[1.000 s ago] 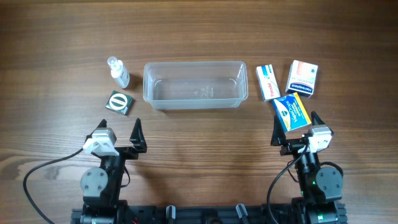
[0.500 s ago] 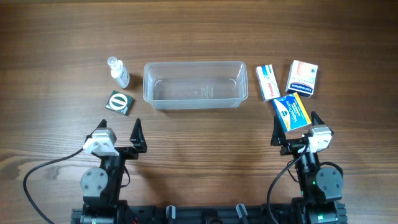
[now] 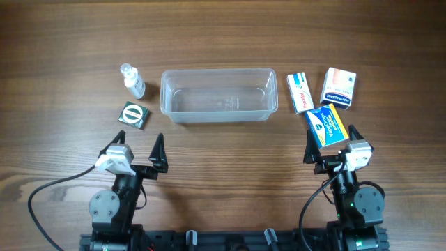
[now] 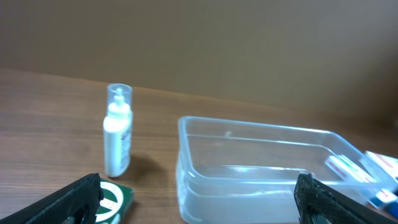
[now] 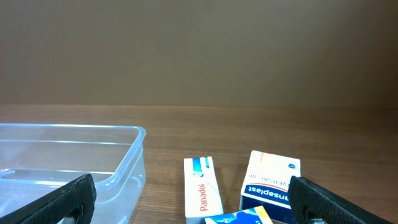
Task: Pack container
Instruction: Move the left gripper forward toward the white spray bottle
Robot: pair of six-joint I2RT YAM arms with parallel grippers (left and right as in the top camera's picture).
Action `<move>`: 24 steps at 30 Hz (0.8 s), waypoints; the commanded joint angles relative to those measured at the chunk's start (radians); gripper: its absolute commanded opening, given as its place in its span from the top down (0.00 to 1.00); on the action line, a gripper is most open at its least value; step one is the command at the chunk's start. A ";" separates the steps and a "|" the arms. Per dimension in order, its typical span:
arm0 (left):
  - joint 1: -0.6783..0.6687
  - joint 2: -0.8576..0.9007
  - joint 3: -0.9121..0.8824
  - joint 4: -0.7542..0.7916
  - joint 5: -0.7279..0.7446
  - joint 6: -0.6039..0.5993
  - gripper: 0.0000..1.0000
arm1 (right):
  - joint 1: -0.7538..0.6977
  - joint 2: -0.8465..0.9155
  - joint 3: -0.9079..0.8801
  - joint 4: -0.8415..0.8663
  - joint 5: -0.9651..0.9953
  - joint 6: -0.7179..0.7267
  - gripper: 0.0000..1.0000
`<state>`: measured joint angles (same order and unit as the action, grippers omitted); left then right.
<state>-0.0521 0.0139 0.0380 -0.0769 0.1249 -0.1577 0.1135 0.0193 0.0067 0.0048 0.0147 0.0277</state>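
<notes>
The clear plastic container [image 3: 217,95] stands empty at the table's middle; it also shows in the left wrist view [image 4: 273,168] and the right wrist view [image 5: 68,158]. A small white spray bottle [image 3: 132,80] [image 4: 117,134] and a green square box [image 3: 133,115] [image 4: 112,198] lie left of it. A white Panadol box [image 3: 300,91] [image 5: 203,194], a white-and-blue Hansaplast box [image 3: 339,88] [image 5: 271,184] and a blue-and-yellow box [image 3: 327,125] [image 5: 239,218] lie right of it. My left gripper [image 3: 136,150] is open and empty near the green box. My right gripper [image 3: 332,148] is open and empty, just short of the blue-and-yellow box.
The wooden table [image 3: 223,35] stretches bare behind the container. Both arm bases and a black cable [image 3: 49,189] sit at the front edge.
My left gripper has shifted slightly to the right. The right arm and all objects have not moved.
</notes>
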 commanded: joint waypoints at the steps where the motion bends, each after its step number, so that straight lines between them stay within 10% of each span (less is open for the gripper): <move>1: 0.006 -0.006 0.052 -0.048 0.061 0.017 0.00 | 0.003 -0.008 -0.002 0.003 -0.013 -0.009 0.00; 8: 0.006 0.206 0.414 -0.216 0.018 0.029 0.00 | 0.003 -0.008 -0.002 0.003 -0.013 -0.009 0.00; 18: 0.006 0.978 1.219 -0.878 -0.019 0.368 0.00 | 0.003 -0.008 -0.002 0.003 -0.013 -0.009 0.00; 24: 0.005 1.175 1.293 -0.889 -0.033 0.368 0.00 | 0.003 -0.008 -0.002 0.003 -0.013 -0.009 0.00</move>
<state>-0.0521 1.1267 1.3128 -0.9665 0.1089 0.1688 0.1135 0.0193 0.0063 0.0044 0.0147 0.0277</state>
